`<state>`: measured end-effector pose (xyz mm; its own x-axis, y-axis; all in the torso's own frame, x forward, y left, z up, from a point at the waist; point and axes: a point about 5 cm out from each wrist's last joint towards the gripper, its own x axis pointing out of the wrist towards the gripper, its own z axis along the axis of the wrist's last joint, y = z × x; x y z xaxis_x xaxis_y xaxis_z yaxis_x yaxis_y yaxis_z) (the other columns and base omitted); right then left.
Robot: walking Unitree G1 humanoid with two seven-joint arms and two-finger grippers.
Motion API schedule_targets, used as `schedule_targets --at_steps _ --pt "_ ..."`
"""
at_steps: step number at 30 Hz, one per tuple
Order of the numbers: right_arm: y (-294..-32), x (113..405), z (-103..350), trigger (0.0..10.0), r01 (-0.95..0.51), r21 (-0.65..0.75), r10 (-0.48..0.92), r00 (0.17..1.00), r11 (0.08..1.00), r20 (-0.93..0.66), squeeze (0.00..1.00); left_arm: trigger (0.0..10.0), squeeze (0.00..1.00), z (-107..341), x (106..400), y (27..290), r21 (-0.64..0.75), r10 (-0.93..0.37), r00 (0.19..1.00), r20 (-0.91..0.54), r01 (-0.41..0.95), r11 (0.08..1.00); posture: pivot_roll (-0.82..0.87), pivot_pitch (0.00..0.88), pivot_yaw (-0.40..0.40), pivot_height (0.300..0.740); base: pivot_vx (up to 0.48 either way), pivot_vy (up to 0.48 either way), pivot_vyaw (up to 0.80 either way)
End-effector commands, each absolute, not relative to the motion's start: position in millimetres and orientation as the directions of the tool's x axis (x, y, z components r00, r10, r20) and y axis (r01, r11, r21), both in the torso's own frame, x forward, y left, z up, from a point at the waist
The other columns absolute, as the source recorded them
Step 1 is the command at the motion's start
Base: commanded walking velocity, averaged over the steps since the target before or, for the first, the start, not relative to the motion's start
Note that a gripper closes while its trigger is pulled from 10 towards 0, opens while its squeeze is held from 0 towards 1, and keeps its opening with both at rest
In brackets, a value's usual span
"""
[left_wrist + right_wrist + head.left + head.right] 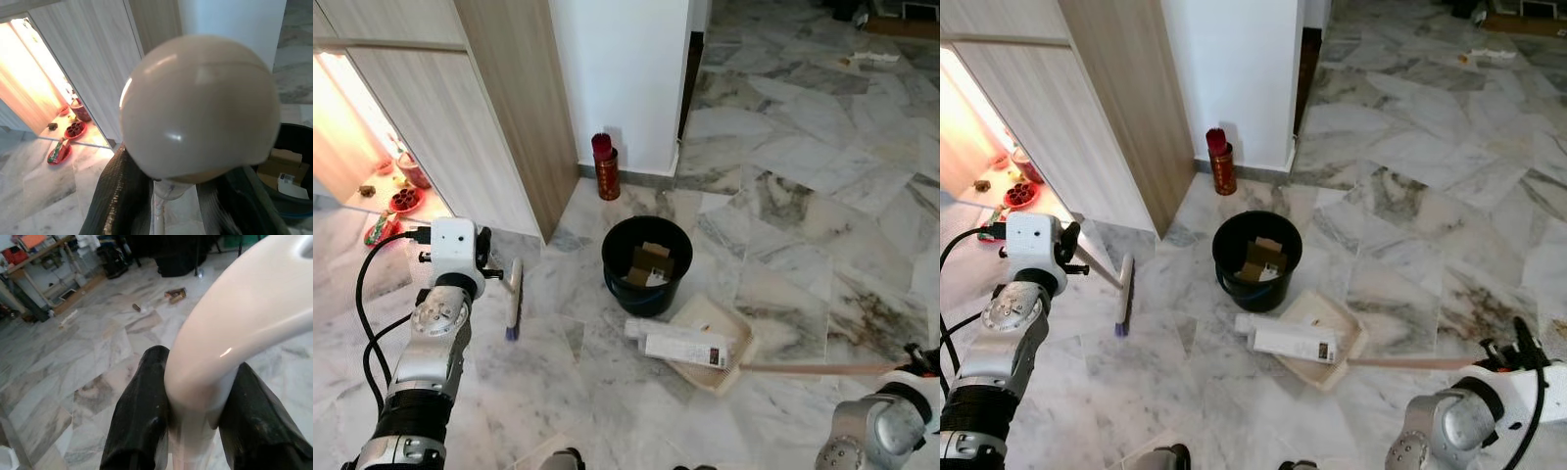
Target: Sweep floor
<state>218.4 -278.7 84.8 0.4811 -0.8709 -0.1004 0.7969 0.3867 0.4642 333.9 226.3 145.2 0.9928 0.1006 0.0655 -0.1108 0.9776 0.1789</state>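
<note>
Our left end effector (176,196) pinches the broom (513,297) just below its rounded knob — the brush head rests on the marble floor (803,176) left of the black bucket (646,264). Our right end effector (190,431) clamps the dustpan (710,343) handle — the pan lies beside the bucket, holding a white box (685,345).

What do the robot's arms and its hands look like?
Both arms are shiny silver metal with round joints. The left arm has a white box at its wrist and black cables looping beside it. The right arm has a white wrist part too. Each gripper's fingers are long and black.
</note>
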Motion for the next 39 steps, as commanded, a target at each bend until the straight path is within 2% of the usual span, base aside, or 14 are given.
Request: schedule_targets --at_steps 1,3,12,20,26,39 --pt "-270 222 91 10.0 0.758 0.511 -0.842 0.527 0.404 -0.115 0.00 10.0 0.00 157 338 226 0.209 0.091 0.988 0.126 -0.116 0.971 0.10 0.092 0.055 0.740 0.000 0.000 0.00" --pt "-267 223 93 10.0 0.742 0.515 -0.825 0.554 0.429 -0.111 0.00 10.0 0.00 158 339 226 0.209 0.090 0.988 0.128 -0.116 0.971 0.09 0.087 0.055 0.740 0.000 0.000 0.00" --pt "-266 216 108 10.0 0.756 0.522 -0.845 0.521 0.394 -0.117 0.00 10.0 0.00 158 341 225 0.212 0.081 0.988 0.129 -0.108 0.971 0.10 0.070 0.058 0.740 0.000 0.000 0.00" --pt "-256 204 132 10.0 0.777 0.477 -0.867 0.494 0.410 -0.060 0.00 10.0 0.00 159 343 224 0.218 0.069 0.989 0.130 -0.097 0.971 0.10 0.053 0.059 0.740 0.000 0.000 0.00" --pt "-246 191 142 10.0 0.806 0.457 -0.883 0.461 0.376 -0.086 0.00 10.0 0.00 158 346 220 0.227 0.045 0.991 0.125 -0.072 0.971 0.09 0.045 0.064 0.740 0.000 0.000 0.00" --pt "-245 196 176 10.0 0.755 0.556 -0.894 0.446 0.348 -0.046 0.00 10.0 0.00 159 348 218 0.233 0.028 0.992 0.123 -0.057 0.971 0.09 0.047 0.073 0.740 0.000 0.000 0.00"
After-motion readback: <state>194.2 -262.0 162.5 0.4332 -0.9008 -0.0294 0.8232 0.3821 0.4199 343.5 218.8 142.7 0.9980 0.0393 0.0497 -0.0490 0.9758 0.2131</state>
